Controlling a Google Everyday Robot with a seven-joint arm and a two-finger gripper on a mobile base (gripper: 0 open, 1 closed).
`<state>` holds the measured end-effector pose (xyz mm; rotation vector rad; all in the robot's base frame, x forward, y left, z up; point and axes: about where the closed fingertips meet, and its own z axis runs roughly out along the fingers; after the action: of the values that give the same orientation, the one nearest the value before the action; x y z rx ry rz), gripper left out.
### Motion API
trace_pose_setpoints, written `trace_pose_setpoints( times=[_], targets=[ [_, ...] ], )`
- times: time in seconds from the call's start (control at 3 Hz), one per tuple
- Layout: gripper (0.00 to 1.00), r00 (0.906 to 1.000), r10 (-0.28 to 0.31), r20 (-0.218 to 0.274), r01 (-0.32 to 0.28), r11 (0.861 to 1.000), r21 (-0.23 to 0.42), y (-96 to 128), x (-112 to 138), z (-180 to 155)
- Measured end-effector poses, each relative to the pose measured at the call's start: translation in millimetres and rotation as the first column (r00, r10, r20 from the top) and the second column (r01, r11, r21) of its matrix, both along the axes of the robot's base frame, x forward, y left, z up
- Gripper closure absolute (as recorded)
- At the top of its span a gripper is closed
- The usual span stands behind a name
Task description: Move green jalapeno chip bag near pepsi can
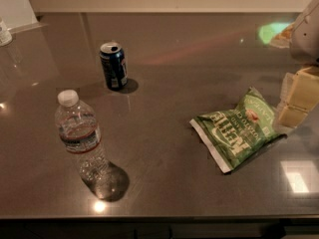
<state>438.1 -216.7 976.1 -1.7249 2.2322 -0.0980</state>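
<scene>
A dark grey countertop (164,83) fills most of the view, glossy enough to show pale patches of reflected light. The green chip bag (237,129) lies flat on the right half of the counter, crinkled, with its large white lettering facing up and a white strip along its lower left edge. It sits at an angle, one corner pointing toward the back right. The gripper (297,103) is at the far right edge of the view, a pale yellow blocky shape just beside the bag's upper right corner, well above the counter. Part of it is cut off by the edge of the view, but it is spread open, though I cannot tell whether it touches the bag. Above it, a light grey piece of the arm (306,31) comes in from the top right corner. The pepsi can (113,65) stands upright toward the back left, dark blue with a silver top, well apart from the bag. A clear water bottle (80,138) with a white cap stands upright at the front left, nearer the camera than the can and also well apart from the bag. A small white container (4,32) is partly visible at the far left edge.
</scene>
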Motion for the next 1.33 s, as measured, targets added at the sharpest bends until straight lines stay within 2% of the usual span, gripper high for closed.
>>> trace_pose_setpoints(
  times=[0.33,0.67,1.0,1.33],
  targets=[
    [0.0,1.0,0.0,0.0,0.0,1.0,0.0,0.0,0.0,0.0],
    [0.0,0.9978,0.039,-0.053,-0.04,0.999,-0.005,4.3,3.0,-9.8],
    [0.0,0.9888,0.106,-0.105,-0.106,0.994,0.004,11.6,6.3,-33.9],
    [0.0,0.9744,0.179,-0.136,-0.174,0.984,0.047,17.5,5.5,-61.5]
  ],
)
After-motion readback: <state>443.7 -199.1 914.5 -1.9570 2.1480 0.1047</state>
